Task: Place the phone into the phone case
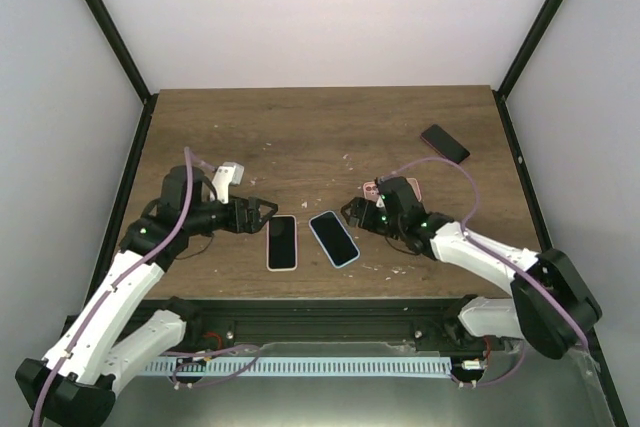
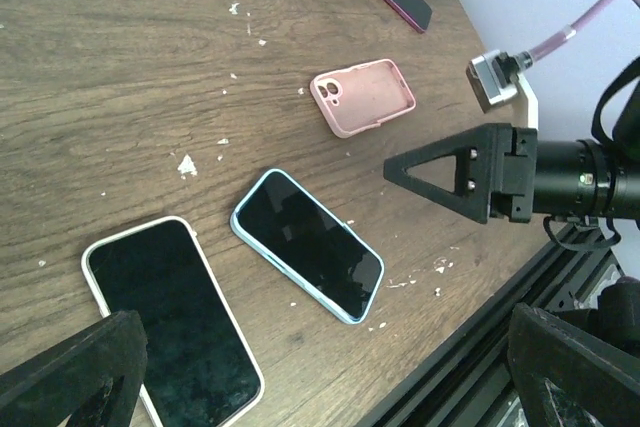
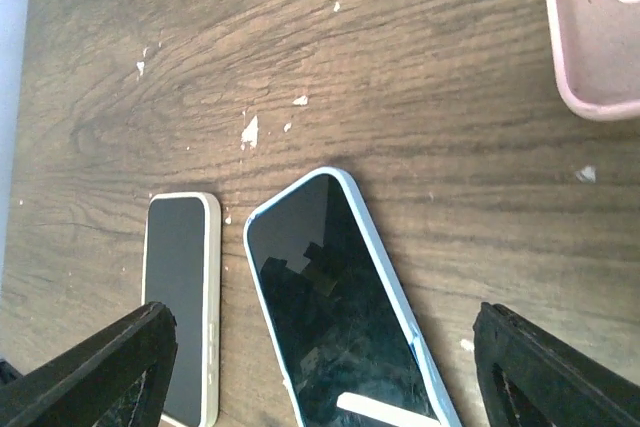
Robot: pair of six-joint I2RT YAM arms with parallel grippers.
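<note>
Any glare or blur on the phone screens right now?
Right wrist: one bright glare streak low on the blue-rimmed phone, otherwise sharp. Left wrist: the white-rimmed phone shows mottled reflections, no blur. Top external: even, soft light.

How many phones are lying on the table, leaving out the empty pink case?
3. A white-edged phone near front centre, a blue-edged phone just right of it, and a dark phone at the far right. None seems hidden.

A dark wood-grain surface, flecked with what may be white chips, sits between plain white walls edged by black posts.
</note>
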